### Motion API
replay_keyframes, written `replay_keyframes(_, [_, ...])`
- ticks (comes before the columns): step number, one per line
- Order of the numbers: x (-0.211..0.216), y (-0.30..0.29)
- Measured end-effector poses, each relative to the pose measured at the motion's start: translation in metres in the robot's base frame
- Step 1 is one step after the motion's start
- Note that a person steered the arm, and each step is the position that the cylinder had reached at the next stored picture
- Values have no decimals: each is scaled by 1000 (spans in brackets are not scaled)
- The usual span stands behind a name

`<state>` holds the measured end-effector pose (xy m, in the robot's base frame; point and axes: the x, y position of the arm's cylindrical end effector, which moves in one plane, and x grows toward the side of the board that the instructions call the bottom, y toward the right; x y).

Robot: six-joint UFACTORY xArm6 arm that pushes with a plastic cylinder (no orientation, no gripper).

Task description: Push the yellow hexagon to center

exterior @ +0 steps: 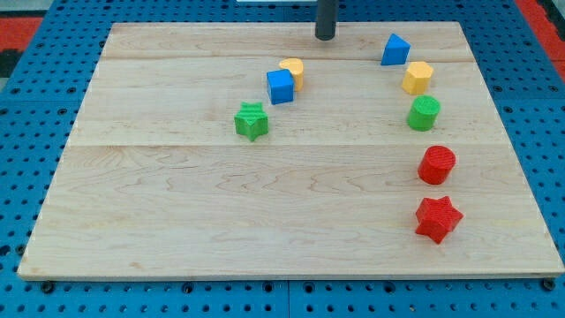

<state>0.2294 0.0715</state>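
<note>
Yellow hexagon (418,77) sits near the surface's (177,230) top right corner, between a blue block (395,49) above and a green cylinder (424,113) below, close to both. Red cylinder (436,164) and red star (438,219) continue down the right edge. Open wood lies leftward toward centre. My tip (325,37), a plain rod tool with nothing to grip, stands at the top edge, well apart. Blue cube (281,86) touches a yellow block (293,71); green star (252,121) nearby.

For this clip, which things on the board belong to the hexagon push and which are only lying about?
Belongs to the job:
yellow hexagon, at the view's right
my tip, at the view's top, touching no block

Lying about:
yellow block
blue cube
blue block
green star
green cylinder
red cylinder
red star
</note>
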Motion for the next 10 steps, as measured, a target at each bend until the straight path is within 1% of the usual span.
replay_keyframes(1, [21,42])
replay_keyframes(2, [24,67])
replay_keyframes(4, [29,96])
replay_keyframes(5, [29,94])
replay_keyframes(7, [28,-93])
replay_keyframes(8, [36,-144])
replay_keyframes(10, [36,-158])
